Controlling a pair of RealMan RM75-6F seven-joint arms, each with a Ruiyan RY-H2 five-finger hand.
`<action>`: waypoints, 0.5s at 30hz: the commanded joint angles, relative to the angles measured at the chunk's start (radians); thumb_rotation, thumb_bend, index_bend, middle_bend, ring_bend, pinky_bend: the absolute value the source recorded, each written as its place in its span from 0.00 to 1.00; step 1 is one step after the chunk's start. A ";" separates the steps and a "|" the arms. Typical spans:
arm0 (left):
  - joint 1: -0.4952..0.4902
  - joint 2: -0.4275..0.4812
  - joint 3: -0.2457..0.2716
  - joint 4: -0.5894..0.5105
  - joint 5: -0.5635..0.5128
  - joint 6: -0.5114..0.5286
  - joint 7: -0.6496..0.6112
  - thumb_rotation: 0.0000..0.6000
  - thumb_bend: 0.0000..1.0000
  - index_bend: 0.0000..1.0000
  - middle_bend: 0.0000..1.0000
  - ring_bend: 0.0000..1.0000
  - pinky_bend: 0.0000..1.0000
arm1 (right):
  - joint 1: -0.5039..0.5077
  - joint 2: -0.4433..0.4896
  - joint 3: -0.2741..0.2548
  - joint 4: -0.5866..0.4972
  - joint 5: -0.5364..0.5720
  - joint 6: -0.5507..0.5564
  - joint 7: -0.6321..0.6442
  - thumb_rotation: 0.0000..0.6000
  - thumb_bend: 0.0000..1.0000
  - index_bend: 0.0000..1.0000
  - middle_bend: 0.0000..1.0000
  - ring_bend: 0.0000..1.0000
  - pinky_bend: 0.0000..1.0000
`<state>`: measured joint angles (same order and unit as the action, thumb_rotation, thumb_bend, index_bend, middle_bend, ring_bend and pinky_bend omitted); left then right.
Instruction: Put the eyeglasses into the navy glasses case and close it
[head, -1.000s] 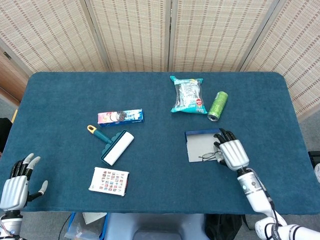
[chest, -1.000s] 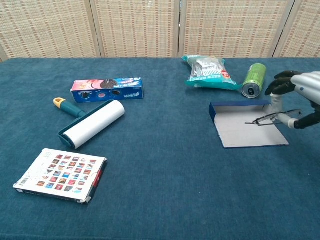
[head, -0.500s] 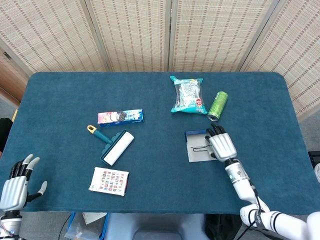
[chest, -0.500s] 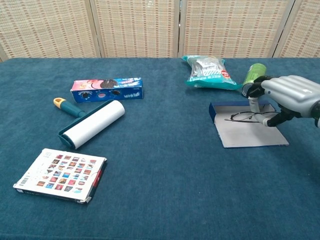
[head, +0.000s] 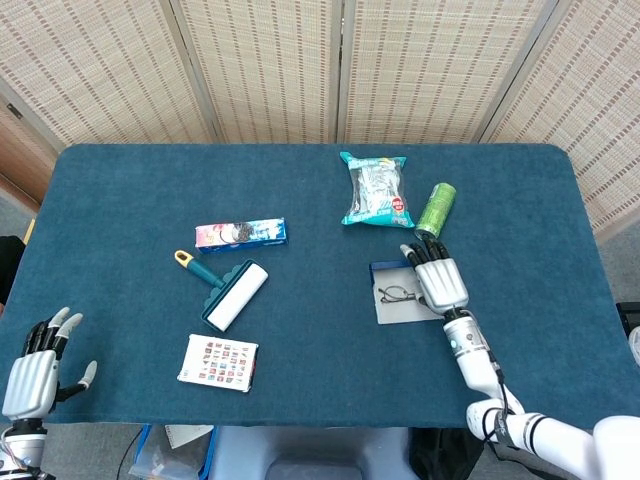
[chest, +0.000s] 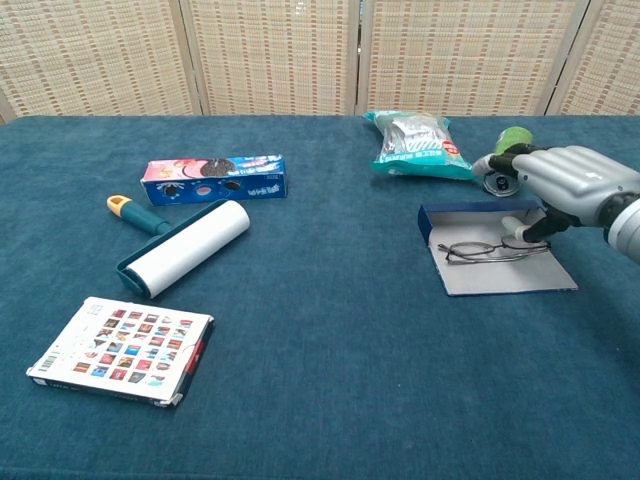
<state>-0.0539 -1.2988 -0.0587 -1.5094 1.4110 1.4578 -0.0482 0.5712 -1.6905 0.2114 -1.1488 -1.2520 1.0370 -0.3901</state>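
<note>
One slip likely: eyeglasses (chest: 493, 249) catching on the withdrawing right hand (chest: 565, 185), dragged off the navy glasses case (chest: 507, 271). Lying folded on the open case's pale inner face, right of centre, long axis left-to-right across the frame. Right fingers (head: 424, 256) apparently still touching one end, grip uncertain. Left hand (head: 28, 371) spread, empty, lower left.

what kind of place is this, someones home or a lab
Most likely a lab or staged test area, not a home. A table covered in dark blue cloth stands in front of woven folding screens, and unrelated items lie spread apart on it: a lint roller, a snack bag, a green can.
</note>
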 joint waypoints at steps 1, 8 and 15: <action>0.002 0.002 -0.001 0.000 -0.002 0.003 -0.002 1.00 0.33 0.13 0.05 0.06 0.00 | -0.001 0.005 -0.003 -0.010 -0.004 0.008 0.007 1.00 0.37 0.00 0.08 0.00 0.06; 0.007 0.006 0.002 0.001 -0.003 0.004 -0.005 1.00 0.33 0.13 0.05 0.06 0.00 | -0.023 0.063 -0.030 -0.097 -0.022 0.030 0.024 1.00 0.25 0.00 0.03 0.00 0.04; 0.009 0.004 0.004 -0.001 0.002 0.009 -0.007 1.00 0.33 0.13 0.05 0.06 0.00 | -0.002 0.060 -0.035 -0.096 0.014 -0.016 -0.018 1.00 0.19 0.00 0.00 0.00 0.01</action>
<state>-0.0448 -1.2951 -0.0549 -1.5100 1.4126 1.4669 -0.0555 0.5634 -1.6264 0.1752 -1.2489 -1.2444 1.0282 -0.4017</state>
